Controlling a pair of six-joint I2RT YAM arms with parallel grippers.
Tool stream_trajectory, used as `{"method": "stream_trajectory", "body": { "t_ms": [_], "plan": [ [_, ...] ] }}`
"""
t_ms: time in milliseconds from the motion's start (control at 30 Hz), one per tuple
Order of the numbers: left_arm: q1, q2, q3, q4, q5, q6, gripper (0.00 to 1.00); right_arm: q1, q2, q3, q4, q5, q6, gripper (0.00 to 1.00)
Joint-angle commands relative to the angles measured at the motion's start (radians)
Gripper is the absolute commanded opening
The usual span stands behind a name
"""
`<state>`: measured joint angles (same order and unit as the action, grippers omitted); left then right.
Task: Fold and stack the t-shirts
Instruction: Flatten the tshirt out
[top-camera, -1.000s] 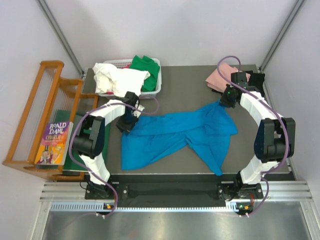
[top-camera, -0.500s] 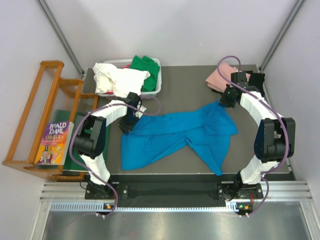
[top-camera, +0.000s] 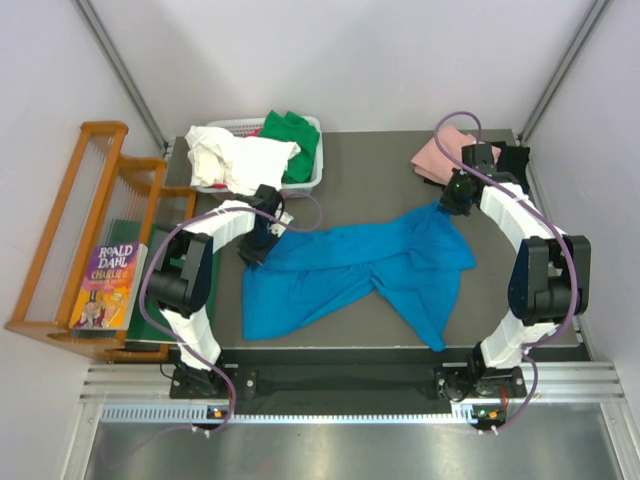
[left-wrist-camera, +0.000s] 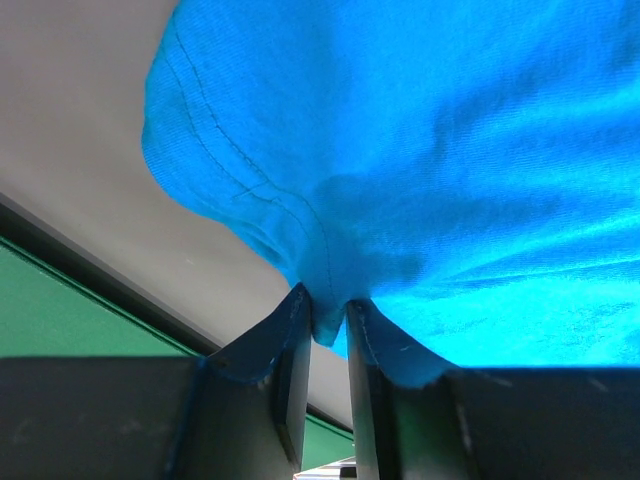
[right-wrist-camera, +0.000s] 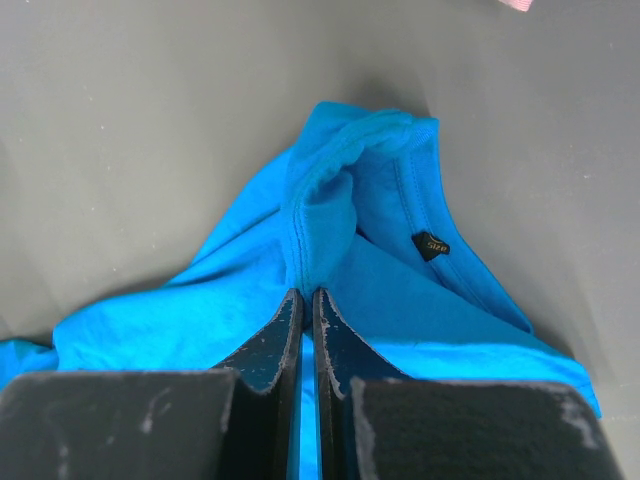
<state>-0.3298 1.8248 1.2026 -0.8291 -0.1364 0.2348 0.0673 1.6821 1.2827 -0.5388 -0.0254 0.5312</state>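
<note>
My left gripper (left-wrist-camera: 328, 312) is pinched on a hemmed edge of the blue tee (top-camera: 350, 268). My right gripper (right-wrist-camera: 305, 300) is clamped tight on a bunched fold of the same tee beside its collar label, so I have a hold at each far end of the cloth. The tee lies crumpled and twisted across the middle of the table (top-camera: 370, 185), in front of the basket (top-camera: 232, 124) and the pink tee (top-camera: 437, 155). I judge this is the spreading step before any fold, so next I need to lift and draw both holds apart to flatten it without the thin pinches slipping.
</note>
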Motion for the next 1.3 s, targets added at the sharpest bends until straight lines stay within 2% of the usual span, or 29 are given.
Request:
{"method": "stream_trajectory", "body": {
  "t_ms": [0, 100, 200, 467, 600, 900, 1033, 1133, 1267],
  "plan": [
    [-0.003, 0.001, 0.005, 0.015, -0.014, 0.000, 0.27, -0.006, -0.042, 0.018, 0.031, -0.008, -0.011, 0.00],
    [-0.003, 0.001, 0.011, 0.008, -0.011, -0.005, 0.29, -0.006, -0.041, 0.018, 0.030, -0.008, -0.011, 0.00],
    [-0.003, -0.002, 0.021, 0.002, -0.003, -0.008, 0.37, -0.006, -0.039, 0.017, 0.031, -0.008, -0.013, 0.00],
    [-0.005, -0.005, 0.035, -0.010, 0.012, -0.009, 0.34, -0.006, -0.041, 0.007, 0.036, -0.008, -0.011, 0.00],
    [-0.009, -0.013, 0.049, -0.021, 0.012, -0.011, 0.28, -0.007, -0.039, 0.006, 0.037, -0.008, -0.010, 0.00],
    [-0.015, -0.025, 0.057, -0.030, 0.018, -0.012, 0.27, -0.006, -0.042, -0.002, 0.040, -0.010, -0.008, 0.00],
    [-0.017, -0.028, 0.064, -0.033, 0.020, -0.014, 0.23, -0.008, -0.044, -0.003, 0.040, -0.008, -0.010, 0.00],
    [-0.017, -0.030, 0.071, -0.039, 0.012, -0.011, 0.00, -0.007, -0.042, -0.003, 0.043, -0.010, -0.008, 0.00],
    [-0.017, -0.044, 0.066, -0.030, 0.004, -0.008, 0.00, -0.006, -0.041, -0.002, 0.043, -0.011, -0.010, 0.00]
  ]
}}
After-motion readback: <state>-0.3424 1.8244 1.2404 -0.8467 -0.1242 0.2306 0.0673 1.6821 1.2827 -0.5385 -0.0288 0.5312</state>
